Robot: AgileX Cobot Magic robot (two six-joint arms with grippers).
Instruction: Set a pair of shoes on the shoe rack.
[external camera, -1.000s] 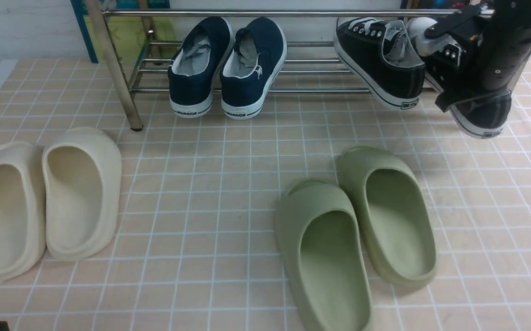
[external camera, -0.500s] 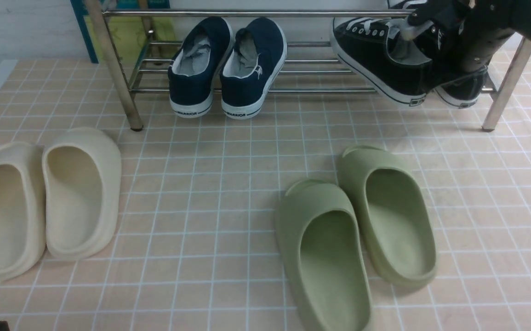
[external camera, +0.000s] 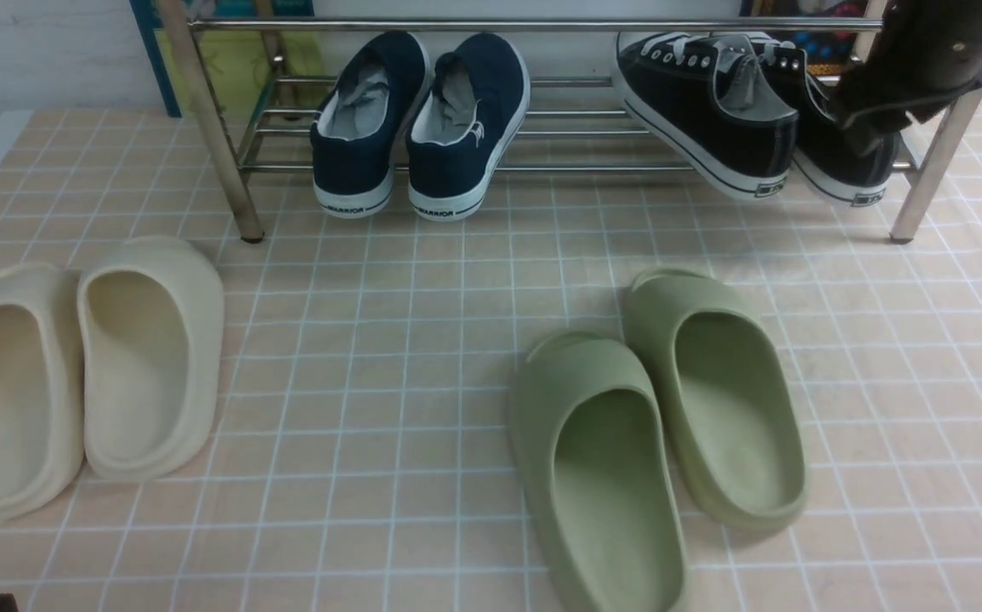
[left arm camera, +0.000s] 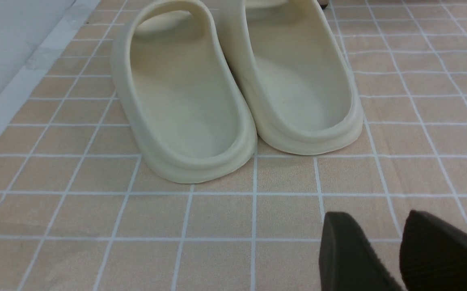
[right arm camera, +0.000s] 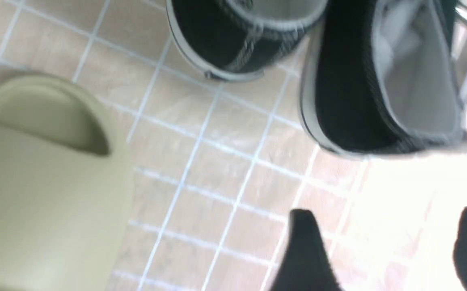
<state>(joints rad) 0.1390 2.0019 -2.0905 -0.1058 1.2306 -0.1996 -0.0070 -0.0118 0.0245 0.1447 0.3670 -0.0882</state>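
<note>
Your right claw (right arm camera: 387, 212) stands released, jaws wide apart above the floor (right arm camera: 237, 161), grasping nothing. The black sneakers (external camera: 716, 115) rest side by side at the right end of the shoe rack (external camera: 473, 25), heels toward you. Your left claw (left arm camera: 375, 218) shows only a narrow gap and grips nothing; whether it is fully clenched I cannot tell.

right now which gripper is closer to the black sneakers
Right. The right gripper hangs beside the black sneakers; the left gripper is far off by the cream slides.
</note>
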